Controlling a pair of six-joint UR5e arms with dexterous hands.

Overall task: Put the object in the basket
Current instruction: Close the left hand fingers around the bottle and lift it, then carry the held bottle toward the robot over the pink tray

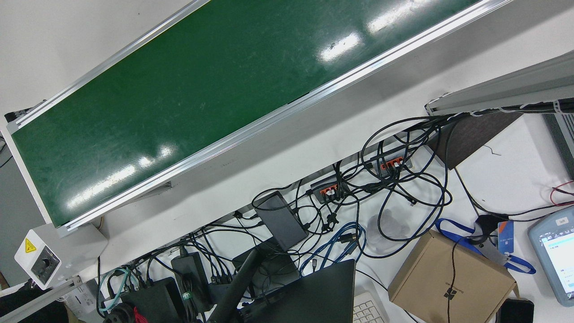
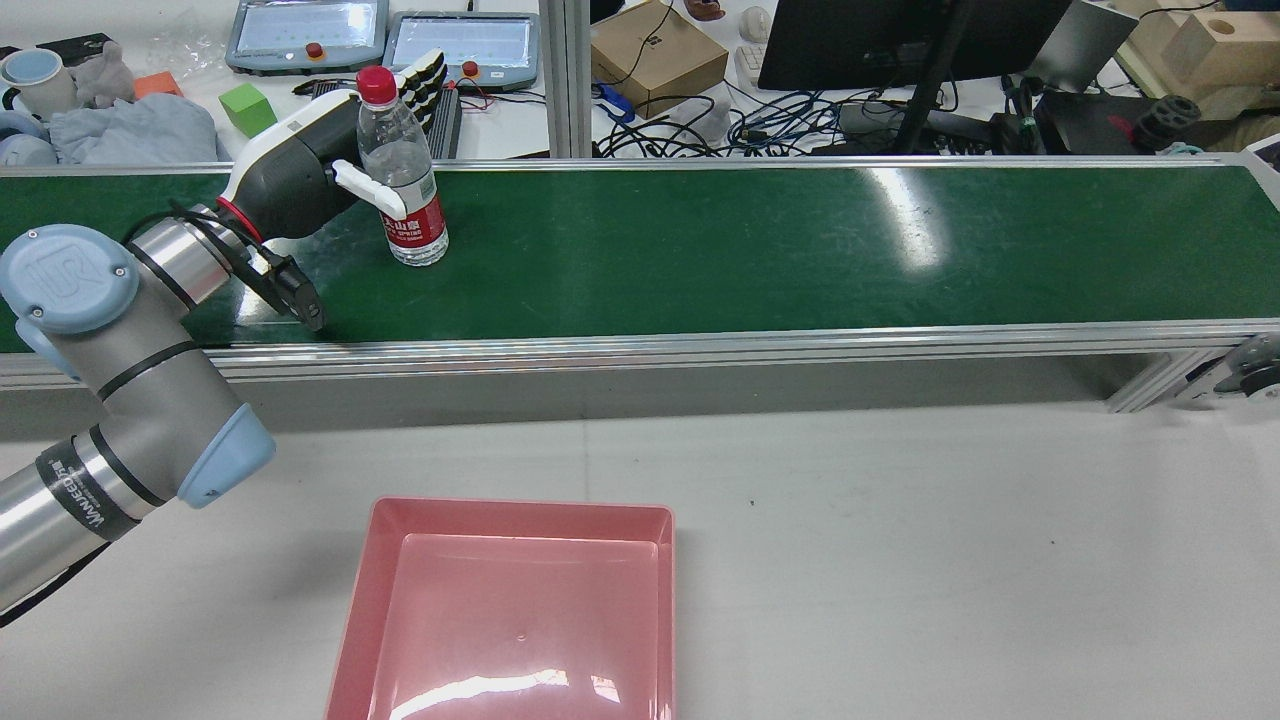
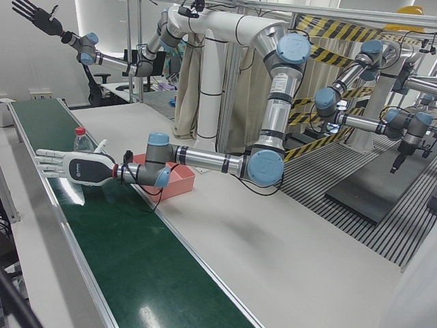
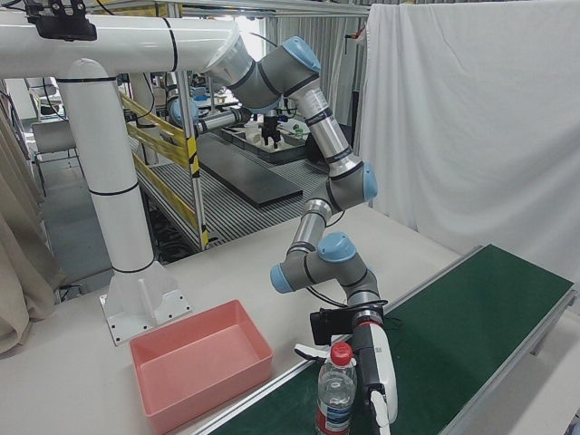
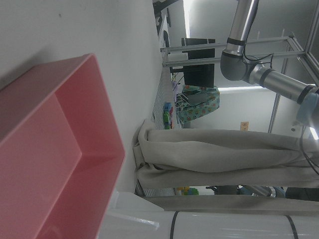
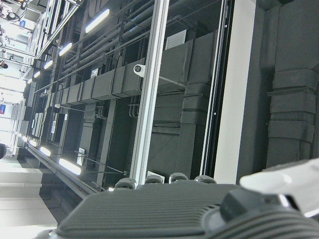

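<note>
A clear water bottle (image 2: 412,228) with a red cap and red label stands upright on the green conveyor belt (image 2: 760,250). My left hand (image 2: 300,170) is open beside it, with the thumb in front of the bottle and the fingers stretched out behind it. The bottle (image 3: 82,141) and hand (image 3: 74,167) also show in the left-front view, and again in the right-front view, bottle (image 4: 337,399) and hand (image 4: 377,381). The pink basket (image 2: 520,509) sits empty on the white table near the robot. My right hand (image 3: 34,15) is raised high with its fingers spread.
The belt (image 1: 179,98) has aluminium side rails. Beyond it lies a desk with cables, a cardboard box (image 2: 655,55), a monitor and teach pendants (image 2: 300,25). The basket shows in the right-front view (image 4: 208,391) and the left hand view (image 5: 107,114).
</note>
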